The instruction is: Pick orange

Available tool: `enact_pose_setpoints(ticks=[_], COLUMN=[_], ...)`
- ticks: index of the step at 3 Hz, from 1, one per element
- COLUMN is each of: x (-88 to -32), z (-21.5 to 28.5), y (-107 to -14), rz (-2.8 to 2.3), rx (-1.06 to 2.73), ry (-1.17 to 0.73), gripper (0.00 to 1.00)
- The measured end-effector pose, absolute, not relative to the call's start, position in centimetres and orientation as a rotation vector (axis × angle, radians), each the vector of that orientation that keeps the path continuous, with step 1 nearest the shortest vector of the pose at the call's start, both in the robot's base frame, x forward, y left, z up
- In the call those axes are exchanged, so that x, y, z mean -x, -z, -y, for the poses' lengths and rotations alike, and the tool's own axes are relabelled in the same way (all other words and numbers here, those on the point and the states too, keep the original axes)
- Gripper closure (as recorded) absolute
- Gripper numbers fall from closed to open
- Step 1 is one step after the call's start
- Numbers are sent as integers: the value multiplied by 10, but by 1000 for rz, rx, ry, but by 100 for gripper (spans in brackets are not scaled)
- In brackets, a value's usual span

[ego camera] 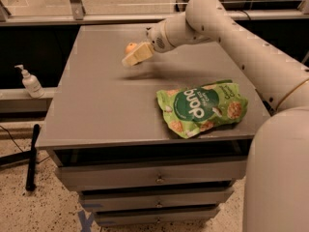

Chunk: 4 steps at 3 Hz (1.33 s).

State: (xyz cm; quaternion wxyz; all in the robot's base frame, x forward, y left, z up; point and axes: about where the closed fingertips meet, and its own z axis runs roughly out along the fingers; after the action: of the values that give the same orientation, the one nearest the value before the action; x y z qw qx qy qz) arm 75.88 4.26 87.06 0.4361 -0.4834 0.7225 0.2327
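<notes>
White glossy arm (241, 47), thick round tubes, bulbous elbow joint. Row of small dark dots ran along long segment. Thin yellowish seam ringed lower joint. Grey band circled wrist. Pale cream, blocky gripper (131, 59) sat at arm's end, above far part of table (96, 95). Broad white cylinder filled lower right.
</notes>
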Motion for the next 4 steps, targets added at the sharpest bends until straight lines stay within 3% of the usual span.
enact_pose_setpoints(ticks=[1, 4], x=[-761, -744], z=[-54, -49], y=[-856, -877], rz=[-1808, -1738], rx=[1191, 1158], ry=[-614, -684], gripper=[18, 87])
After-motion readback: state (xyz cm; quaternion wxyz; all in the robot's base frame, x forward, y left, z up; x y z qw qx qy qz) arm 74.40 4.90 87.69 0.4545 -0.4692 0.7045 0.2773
